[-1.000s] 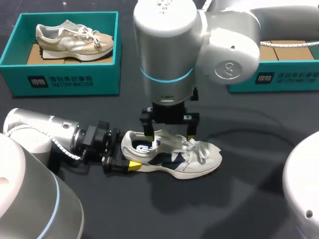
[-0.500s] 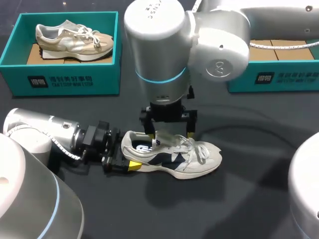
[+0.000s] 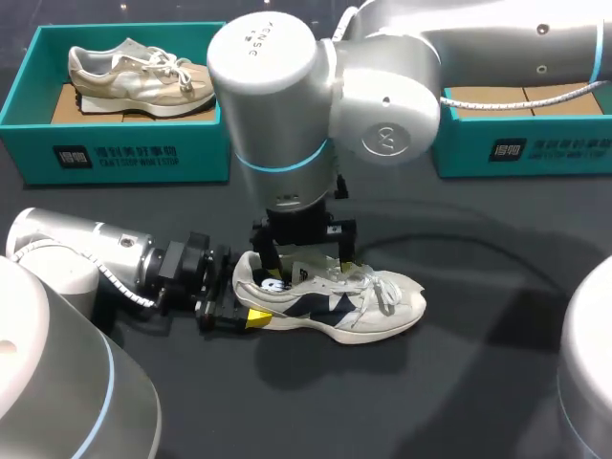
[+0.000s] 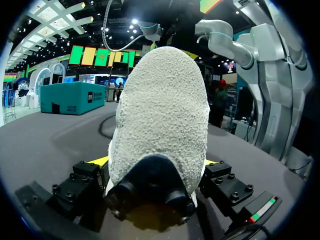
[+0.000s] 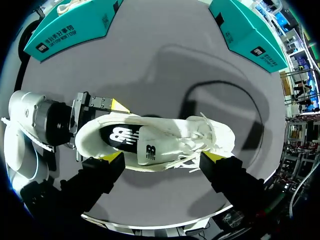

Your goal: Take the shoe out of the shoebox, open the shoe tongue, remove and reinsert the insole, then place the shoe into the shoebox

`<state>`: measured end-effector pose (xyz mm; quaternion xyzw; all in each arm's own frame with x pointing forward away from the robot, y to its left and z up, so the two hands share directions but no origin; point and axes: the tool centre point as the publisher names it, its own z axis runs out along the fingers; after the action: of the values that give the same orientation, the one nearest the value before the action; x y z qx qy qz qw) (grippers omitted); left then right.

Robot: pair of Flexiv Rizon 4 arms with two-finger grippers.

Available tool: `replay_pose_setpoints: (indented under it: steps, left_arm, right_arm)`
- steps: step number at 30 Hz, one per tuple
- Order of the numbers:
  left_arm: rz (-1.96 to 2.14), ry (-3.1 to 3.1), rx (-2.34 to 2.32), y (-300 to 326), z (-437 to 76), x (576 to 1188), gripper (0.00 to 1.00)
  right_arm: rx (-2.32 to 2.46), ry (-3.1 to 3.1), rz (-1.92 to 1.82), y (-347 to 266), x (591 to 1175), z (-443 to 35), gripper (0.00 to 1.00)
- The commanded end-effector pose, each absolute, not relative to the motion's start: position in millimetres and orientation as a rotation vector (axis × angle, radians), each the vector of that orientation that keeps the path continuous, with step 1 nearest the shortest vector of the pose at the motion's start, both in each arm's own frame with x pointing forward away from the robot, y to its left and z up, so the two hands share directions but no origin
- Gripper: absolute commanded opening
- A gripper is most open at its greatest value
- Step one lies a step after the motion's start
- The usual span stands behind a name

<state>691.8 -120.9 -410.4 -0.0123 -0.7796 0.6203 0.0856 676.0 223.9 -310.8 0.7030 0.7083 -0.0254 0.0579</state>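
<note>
The right arm point(image 3: 287, 124) has slid back along the shoe point(image 3: 373, 306), jaws apart astride its tongue point(image 5: 150, 146); the left jaws clamp its heel point(image 4: 160, 125), so tongue-opening looks next.

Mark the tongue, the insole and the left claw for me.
tongue point(image 5: 150, 148): right wrist view, on its logo patch.
insole point(image 5: 118, 134): right wrist view, on the dark part showing in the heel opening.
left claw point(image 4: 155, 165): left wrist view, midway between its tips, over the shoe point(image 4: 162, 100) heel.

White shoe point(image 3: 335, 306), navy patches; teal shoebox point(image 3: 124, 153); beige second shoe point(image 3: 134, 75); dark grey table point(image 3: 478, 382)
</note>
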Motion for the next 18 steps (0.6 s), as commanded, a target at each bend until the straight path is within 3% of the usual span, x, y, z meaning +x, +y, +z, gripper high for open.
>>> replay_pose_setpoints:
  steps: [1, 18]
  left_arm:
    - [1.848, -2.326, -0.035, -122, -413, 693, 0.0]
    - [1.848, -2.326, -0.035, -122, -413, 693, 0.0]
  right_arm:
    - [2.243, 1.736, -0.238, 250, 671, -318, 1.0]
    - [2.249, 1.527, -0.293, 237, 673, -330, 1.0]
